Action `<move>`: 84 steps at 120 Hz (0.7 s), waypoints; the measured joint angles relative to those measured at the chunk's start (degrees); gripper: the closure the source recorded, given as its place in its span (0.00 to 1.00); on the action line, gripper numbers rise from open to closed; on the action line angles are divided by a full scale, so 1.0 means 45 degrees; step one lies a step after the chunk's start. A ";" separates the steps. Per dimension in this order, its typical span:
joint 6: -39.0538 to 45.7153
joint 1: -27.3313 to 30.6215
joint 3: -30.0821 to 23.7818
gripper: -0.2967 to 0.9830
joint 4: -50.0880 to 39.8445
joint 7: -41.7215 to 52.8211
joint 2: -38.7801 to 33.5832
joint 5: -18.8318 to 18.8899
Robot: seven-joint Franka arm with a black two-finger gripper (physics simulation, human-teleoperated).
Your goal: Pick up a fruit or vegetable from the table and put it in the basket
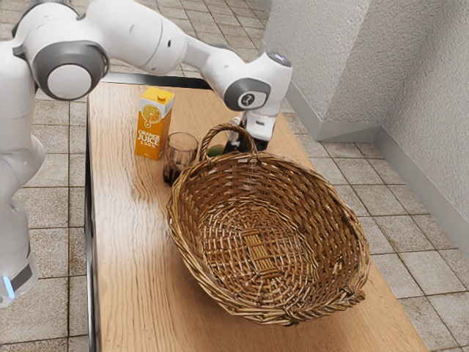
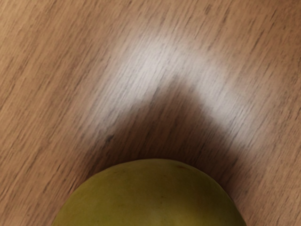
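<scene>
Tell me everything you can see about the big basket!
The basket is brown and woven from thin strips that look like wicker. It is wide and roundish, with an open top, a braided-looking rim and sloping sides. One arched handle stands up near the brown see-through glass, and a second, lower one sits at the opposite end. It's empty inside, and it rests upright on the wooden table.

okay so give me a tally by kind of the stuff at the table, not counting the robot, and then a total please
Basket: 1
Juice carton: 1
Drinking glass: 1
Green fruit or vegetable: 1
Total: 4
</scene>
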 joint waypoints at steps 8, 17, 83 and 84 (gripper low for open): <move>0.0035 0.0002 0.0000 0.23 0.0000 0.0004 0.0138 -0.0003; 0.0066 0.0003 0.0000 0.23 0.0000 0.0009 0.0230 -0.0005; 0.0262 -0.0025 -0.0006 0.41 0.0036 0.0030 0.0604 -0.0069; 0.0267 -0.0024 -0.0005 0.42 0.0037 0.0030 0.0605 -0.0068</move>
